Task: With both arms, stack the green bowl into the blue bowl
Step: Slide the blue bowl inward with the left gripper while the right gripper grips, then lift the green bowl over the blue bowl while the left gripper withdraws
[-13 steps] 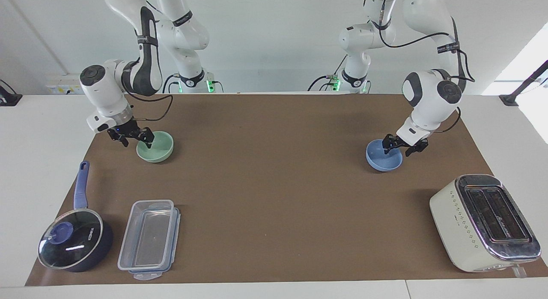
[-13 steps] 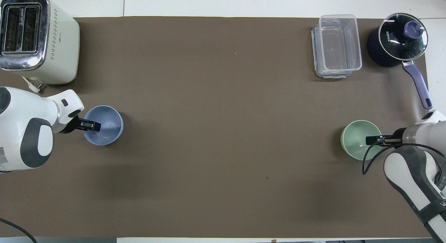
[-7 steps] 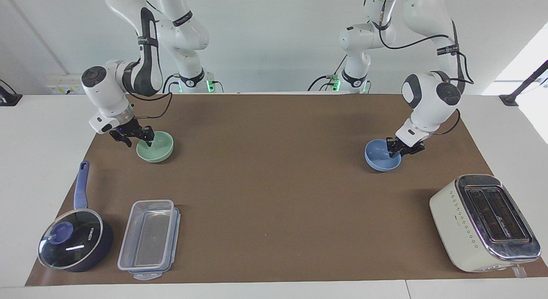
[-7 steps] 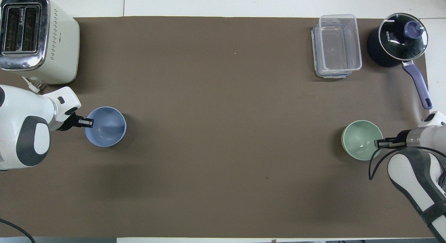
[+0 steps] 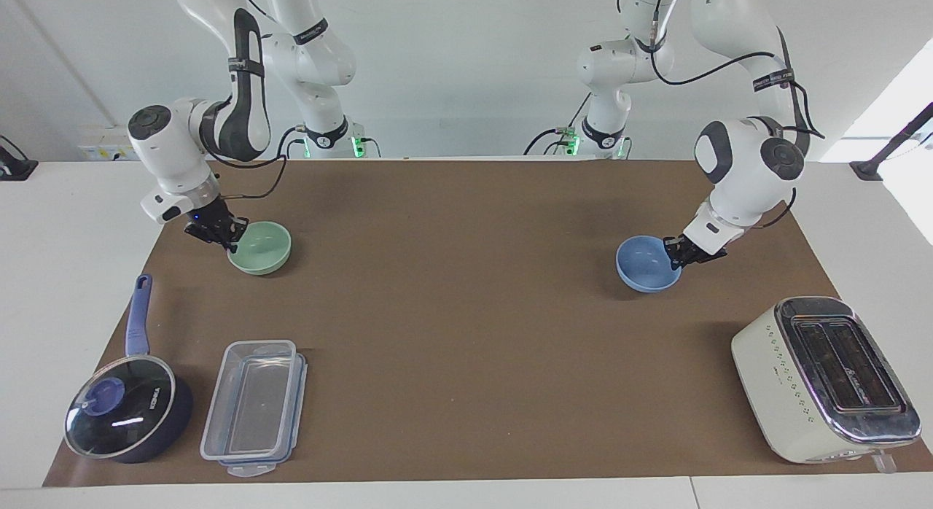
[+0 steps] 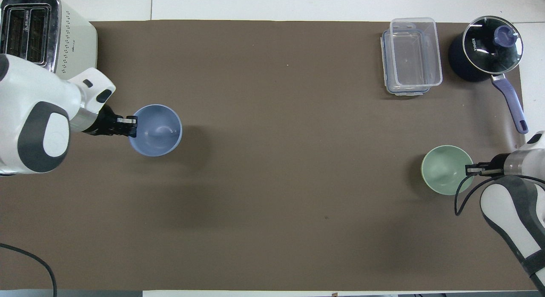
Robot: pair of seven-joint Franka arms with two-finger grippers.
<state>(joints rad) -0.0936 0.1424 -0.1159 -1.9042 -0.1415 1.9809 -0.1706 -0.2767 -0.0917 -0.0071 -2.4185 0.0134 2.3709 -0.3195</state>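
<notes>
In the facing view you have the right gripper [image 5: 232, 241] in the upper left of the frame, clamped on the rim of the green bowl [image 5: 260, 248]. You cannot tell whether the bowl's base touches the brown mat [image 5: 466, 312]. The left gripper [image 5: 675, 251] is right of centre, pinched closed on the rim of the blue bowl [image 5: 646, 262], which hangs lifted with its shadow on the mat beneath it. Along the bottom of the frame you see the lidded saucepan [image 5: 127, 407] at the lower left corner, the clear plastic container [image 5: 254, 405] just beside it, and the toaster [image 5: 827, 378] at the lower right.

In the overhead view you find the left gripper [image 6: 131, 127] at the left side, middle height, closed on the edge of the blue bowl [image 6: 156, 129]. The bowl's shadow spreads on the mat [image 6: 272, 161] beside it, toward the centre of the frame. The toaster [image 6: 42, 33] fills the upper left corner, partly covered by the left arm. The right gripper [image 6: 469, 170] is at the right edge, a little below middle height, shut on the rim of the green bowl [image 6: 445, 169]. The plastic container [image 6: 411, 55] and the saucepan [image 6: 489, 48] lie in the upper right, the saucepan's handle pointing down toward the right arm.
</notes>
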